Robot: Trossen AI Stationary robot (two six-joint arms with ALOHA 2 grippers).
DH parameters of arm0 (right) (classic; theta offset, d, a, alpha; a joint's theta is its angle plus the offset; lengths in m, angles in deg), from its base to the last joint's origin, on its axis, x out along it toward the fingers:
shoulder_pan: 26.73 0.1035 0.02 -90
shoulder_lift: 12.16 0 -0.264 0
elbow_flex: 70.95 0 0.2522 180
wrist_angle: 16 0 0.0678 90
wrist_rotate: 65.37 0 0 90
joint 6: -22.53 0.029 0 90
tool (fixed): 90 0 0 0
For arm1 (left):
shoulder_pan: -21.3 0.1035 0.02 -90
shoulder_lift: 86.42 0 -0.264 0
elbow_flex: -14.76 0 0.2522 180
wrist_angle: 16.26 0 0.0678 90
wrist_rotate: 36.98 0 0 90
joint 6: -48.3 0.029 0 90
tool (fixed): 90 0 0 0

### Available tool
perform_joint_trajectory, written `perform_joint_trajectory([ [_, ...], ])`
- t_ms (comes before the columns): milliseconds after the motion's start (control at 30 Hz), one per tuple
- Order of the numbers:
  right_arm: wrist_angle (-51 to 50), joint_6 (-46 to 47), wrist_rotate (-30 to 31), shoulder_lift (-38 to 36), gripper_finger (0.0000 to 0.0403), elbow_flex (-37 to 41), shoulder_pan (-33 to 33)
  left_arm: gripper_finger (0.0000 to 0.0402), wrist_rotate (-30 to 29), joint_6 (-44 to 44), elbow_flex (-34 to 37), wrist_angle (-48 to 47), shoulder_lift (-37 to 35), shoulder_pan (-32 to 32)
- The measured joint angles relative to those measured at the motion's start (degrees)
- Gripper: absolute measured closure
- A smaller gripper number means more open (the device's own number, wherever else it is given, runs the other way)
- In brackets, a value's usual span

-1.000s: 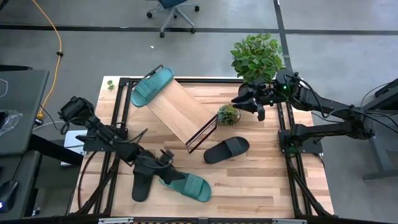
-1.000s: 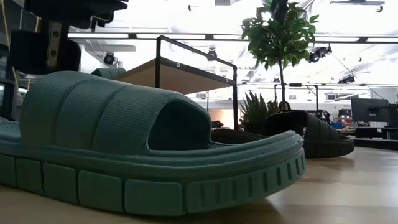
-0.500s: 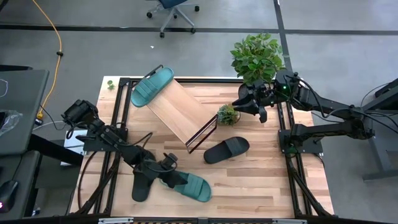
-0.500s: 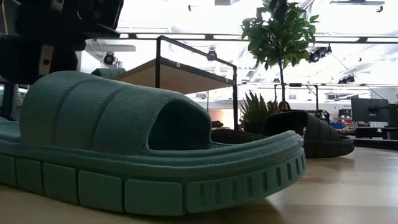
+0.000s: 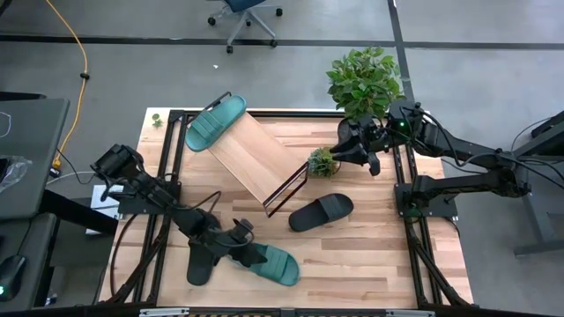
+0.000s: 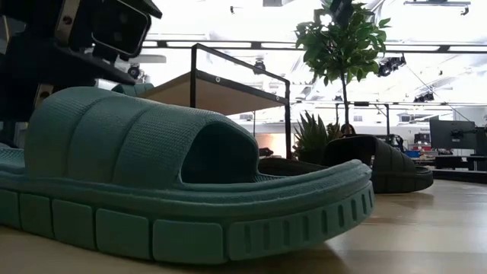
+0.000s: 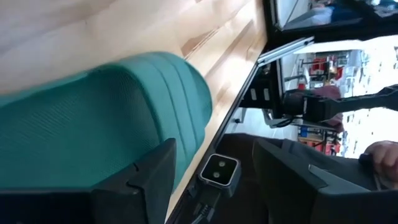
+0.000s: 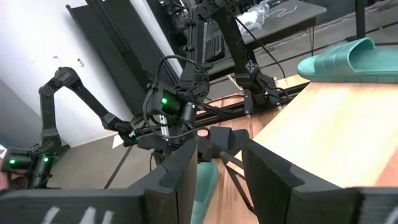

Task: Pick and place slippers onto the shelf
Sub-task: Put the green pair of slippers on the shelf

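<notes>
Teal foam, ribbed on the strap and blocky along the sole edge: one teal slipper lies flat at the bench's near edge, long axis slanting across it, toe toward the right. The left claw sits directly over its heel end, fingers half open and gripping nothing; the wrist view shows the strap just ahead of the fingers. A black slipper lies close beside the teal one, under the same arm. The left arm is plainly the nearer to both.

The shelf, a slanted pale-wood plank in thin black wire, stands well away toward the far left, its long axis diagonal. A second teal slipper rests across its upper end. The other black slipper lies on the bench just off the shelf's lower end.

The right claw hovers near the small potted plant, fingers partly apart, empty. Judgement: soft foam should compress under grip; the strap offers the best hold.
</notes>
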Motion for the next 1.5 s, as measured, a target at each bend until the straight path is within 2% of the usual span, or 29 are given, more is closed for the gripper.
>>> perform_joint_trajectory([
  [400,-0.6,-0.6,-0.7,-0.2,0.0284,0.0,0.0,0.0199,0.9,-0.4,-5.5,0.2,7.4,0.0],
  [867,-1.2,-1.5,-1.7,-0.2,0.0284,0.0,0.0,0.0199,2.9,-0.4,-6.1,2.4,8.0,0.3],
  [1067,-1.2,-1.9,-1.9,-0.2,0.0284,0.0,0.0,0.0205,10.4,2.9,-6.1,1.2,6.5,3.2],
  [1300,-1.2,-1.6,-2.0,-0.2,0.0284,0.0,0.0,0.0244,19.0,8.3,-6.1,1.8,5.5,7.9],
  [1500,-1.6,-1.2,-2.3,-0.2,0.0284,0.0,0.0,0.0277,25.1,11.6,-6.1,1.6,4.2,9.4],
])
